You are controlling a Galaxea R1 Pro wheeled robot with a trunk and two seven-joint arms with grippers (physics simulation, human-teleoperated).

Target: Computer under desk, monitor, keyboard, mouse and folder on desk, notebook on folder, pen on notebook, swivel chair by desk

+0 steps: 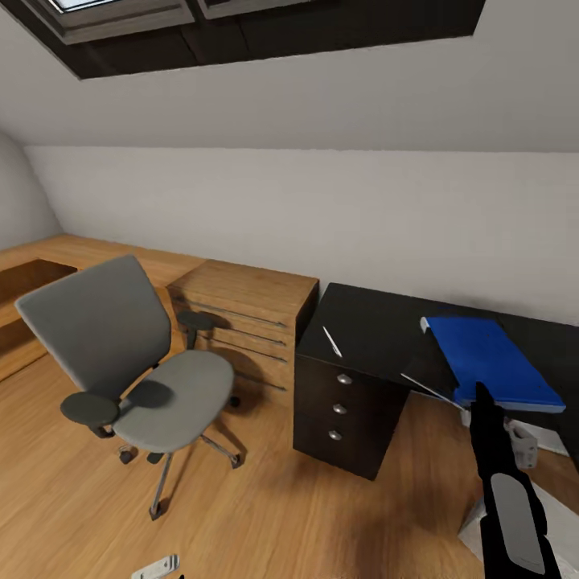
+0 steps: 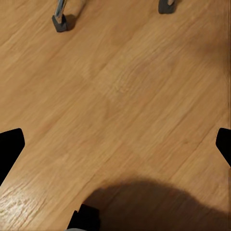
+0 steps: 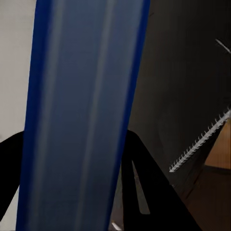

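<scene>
I see the desk (image 1: 378, 322) against the white wall, the swivel chair (image 1: 133, 362) apart on the wooden floor (image 2: 125, 96). My right gripper (image 3: 72, 159) is clamped on the blue folder (image 1: 490, 358) over the desktop. Left gripper (image 2: 115, 144): fingers spread, nothing between them.

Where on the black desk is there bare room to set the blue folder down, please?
The desk top is bare between the thin white pen-like object near its left end and the folder, held by the right gripper over its right part. It is tighter at the front edge, beside the notebook with the spiral binding.
</scene>
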